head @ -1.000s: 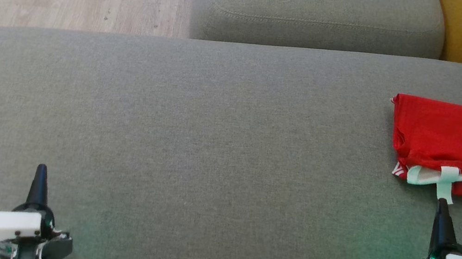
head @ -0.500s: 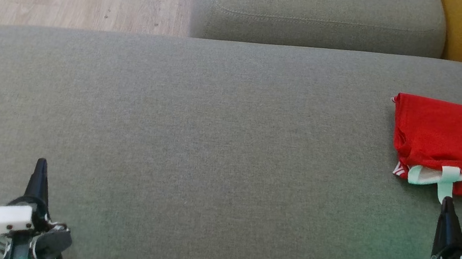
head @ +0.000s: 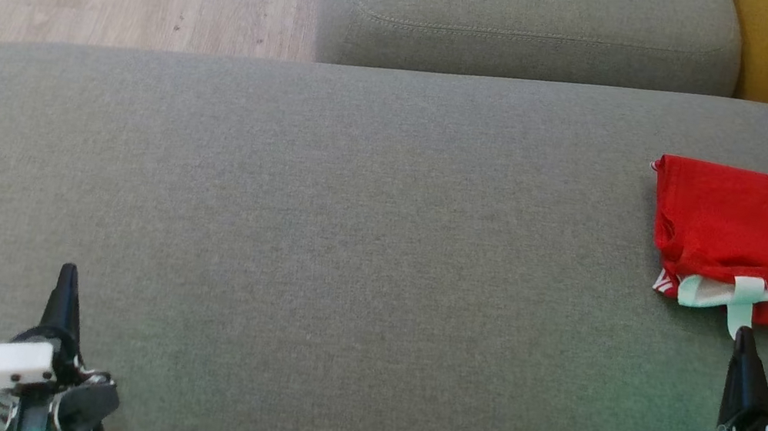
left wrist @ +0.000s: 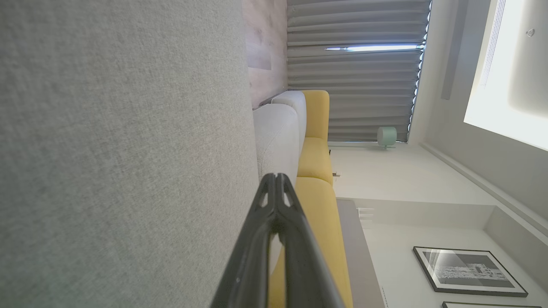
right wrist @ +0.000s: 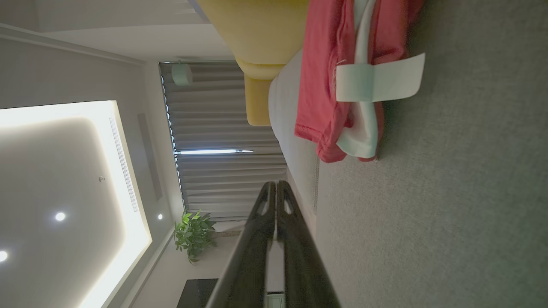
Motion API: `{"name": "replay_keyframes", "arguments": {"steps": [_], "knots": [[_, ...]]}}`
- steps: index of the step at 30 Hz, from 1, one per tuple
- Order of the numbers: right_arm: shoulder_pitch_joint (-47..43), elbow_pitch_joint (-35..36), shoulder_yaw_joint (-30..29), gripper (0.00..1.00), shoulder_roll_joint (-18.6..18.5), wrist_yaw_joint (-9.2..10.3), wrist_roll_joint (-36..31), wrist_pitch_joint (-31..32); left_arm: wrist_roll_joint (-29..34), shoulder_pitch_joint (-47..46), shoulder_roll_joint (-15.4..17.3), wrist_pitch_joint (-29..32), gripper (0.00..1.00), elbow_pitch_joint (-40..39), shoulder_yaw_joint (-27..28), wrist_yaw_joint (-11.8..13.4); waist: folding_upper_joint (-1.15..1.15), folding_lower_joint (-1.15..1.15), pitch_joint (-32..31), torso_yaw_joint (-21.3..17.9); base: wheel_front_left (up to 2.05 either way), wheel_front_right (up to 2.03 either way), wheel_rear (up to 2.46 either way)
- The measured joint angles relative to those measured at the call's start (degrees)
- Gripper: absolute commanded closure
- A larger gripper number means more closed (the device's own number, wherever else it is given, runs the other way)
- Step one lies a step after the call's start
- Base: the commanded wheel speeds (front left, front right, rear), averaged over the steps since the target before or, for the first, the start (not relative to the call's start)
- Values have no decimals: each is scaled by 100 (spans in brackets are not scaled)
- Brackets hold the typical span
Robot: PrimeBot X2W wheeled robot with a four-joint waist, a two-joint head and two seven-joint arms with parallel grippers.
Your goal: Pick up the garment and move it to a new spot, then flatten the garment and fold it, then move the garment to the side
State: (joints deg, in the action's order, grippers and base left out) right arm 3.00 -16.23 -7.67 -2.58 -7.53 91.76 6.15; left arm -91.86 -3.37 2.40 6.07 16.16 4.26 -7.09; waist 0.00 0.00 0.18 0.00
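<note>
Red garment [head: 757, 223] lies folded at frame's right edge on grey sofa cushion [head: 348, 241]; task probably finished, fold partly cropped. Left pincer [head: 68, 270], right pincer [head: 744, 334]: pressed together, empty.

Head cam: you've even light, sharp; green glow [head: 620, 415] on cushion [head: 348, 241], near right.
R wrist: dim, ceiling panel [right wrist: 64, 171] glares.
L wrist: brighter, edges warp.

Head view down onto the grey cushion [head: 348, 241]; both wrist views sideways, low along the same cushion.
</note>
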Motion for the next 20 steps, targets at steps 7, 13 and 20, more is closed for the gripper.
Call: {"name": "replay_keyframes", "arguments": {"steps": [7, 13, 20], "knots": [[0, 1, 0, 100, 0, 0, 0, 0, 0, 0, 0, 0, 100, 0, 0, 0, 0, 0, 0, 0, 0, 0, 0], [0, 1, 0, 100, 0, 0, 0, 0, 0, 0, 0, 0, 100, 0, 0, -1, 0, 0, 0, 0, 0, 0, 0], [0, 1, -1, 100, 0, 0, 0, 1, 0, 0, 0, 0, 100, 0, 1, -1, 0, 0, 0, 0, 0, 0, 0]]}}
